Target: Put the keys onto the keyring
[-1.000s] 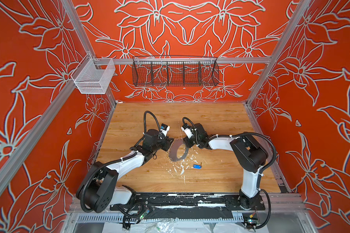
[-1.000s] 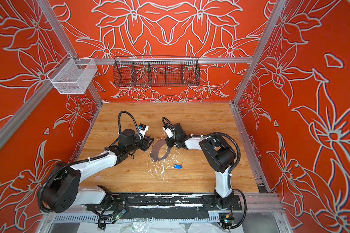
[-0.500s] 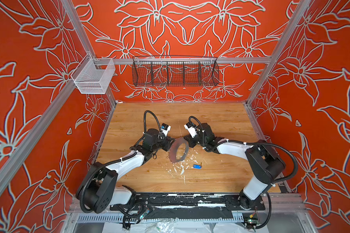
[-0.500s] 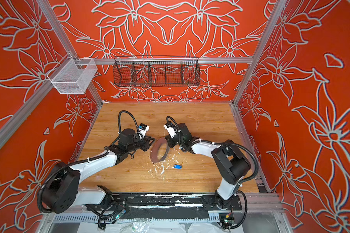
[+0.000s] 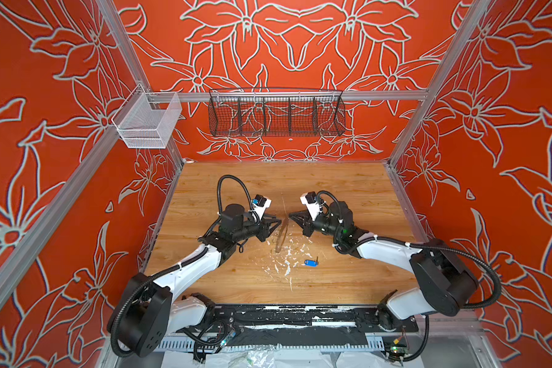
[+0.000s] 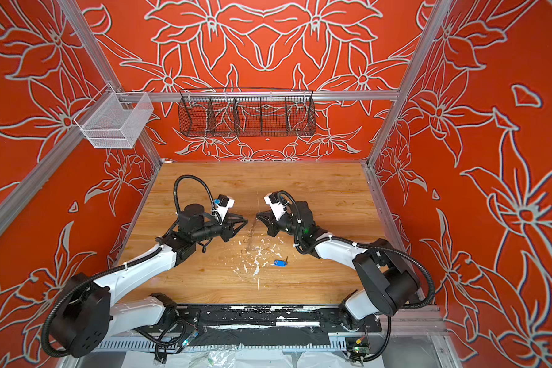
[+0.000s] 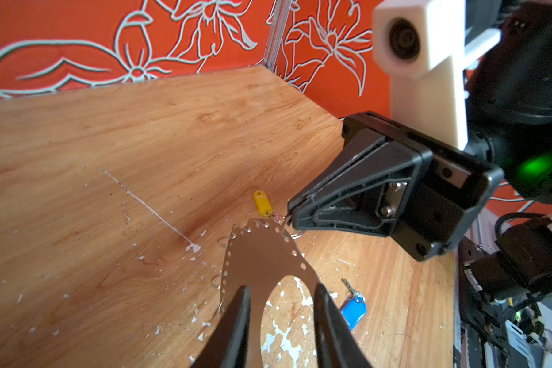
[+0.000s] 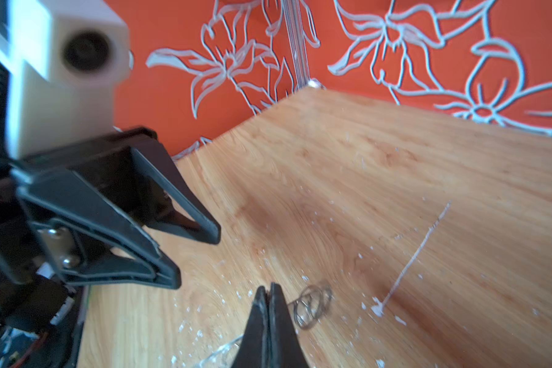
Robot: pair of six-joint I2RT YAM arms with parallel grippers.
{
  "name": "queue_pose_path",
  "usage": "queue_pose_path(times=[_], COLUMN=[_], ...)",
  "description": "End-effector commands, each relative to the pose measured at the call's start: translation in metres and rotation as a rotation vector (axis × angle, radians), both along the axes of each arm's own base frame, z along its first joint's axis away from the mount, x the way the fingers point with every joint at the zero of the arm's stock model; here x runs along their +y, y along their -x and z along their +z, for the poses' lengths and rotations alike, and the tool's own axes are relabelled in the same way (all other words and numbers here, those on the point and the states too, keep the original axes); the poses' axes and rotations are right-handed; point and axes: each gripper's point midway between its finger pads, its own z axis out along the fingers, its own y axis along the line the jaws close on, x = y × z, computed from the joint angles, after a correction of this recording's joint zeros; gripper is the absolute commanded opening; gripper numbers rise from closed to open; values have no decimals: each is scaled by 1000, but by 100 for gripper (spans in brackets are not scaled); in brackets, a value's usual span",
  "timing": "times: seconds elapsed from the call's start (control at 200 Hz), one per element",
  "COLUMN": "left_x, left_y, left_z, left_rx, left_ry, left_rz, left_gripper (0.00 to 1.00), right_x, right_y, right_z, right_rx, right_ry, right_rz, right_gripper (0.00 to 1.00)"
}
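Tipped the keyring [image 5: 281, 235] up since a second ago, from a broad tilted face to a thin edge-on sliver; swung the right arm [image 5: 386, 251] outward. Left of the keyring: left end effector [image 7: 282, 290], fingers [image 7: 239, 318] part-way apart astride the plate, clamped or not impossible to tell. Right of it: right end effector [image 7: 290, 212] shut, tip touching a wire loop [image 7: 292, 231] on the rim, yellow-tagged key [image 7: 262, 204] just beside. Farther right, flat on the desk [image 5: 332, 191]: blue-tagged key [image 5: 309, 262], shaft end toward the right arm, probably the nearer one.
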Motion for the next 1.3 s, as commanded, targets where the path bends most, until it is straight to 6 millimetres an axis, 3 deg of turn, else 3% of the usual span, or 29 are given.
queue_pose_path(times=[0.0,0.43,0.651,0.821,0.986,1.296], left_x=[-5,-9,-2,-18,-29,-32], left_y=[12,24,22,31,26,41], left_z=[19,52,61,67,70,88], left_rx=[-73,-163,-191,-184,-185,-272], left_ry=[48,117,128,184,190,231], left_rz=[-60,-119,-61,-190,-223,-292], left_gripper=[34,30,26,26,21,16], right_x=[-1,-12,-15,-13,-7,-7], right_y=[13,46,55,62,66,78], right_z=[57,104,106,111,116,126], right_rx=[-111,-226,-259,-290,-304,-341], right_ry=[-197,-395,-400,-424,-428,-444], right_rz=[39,122,139,163,189,197], right_gripper=[0,0,0,0,0,0])
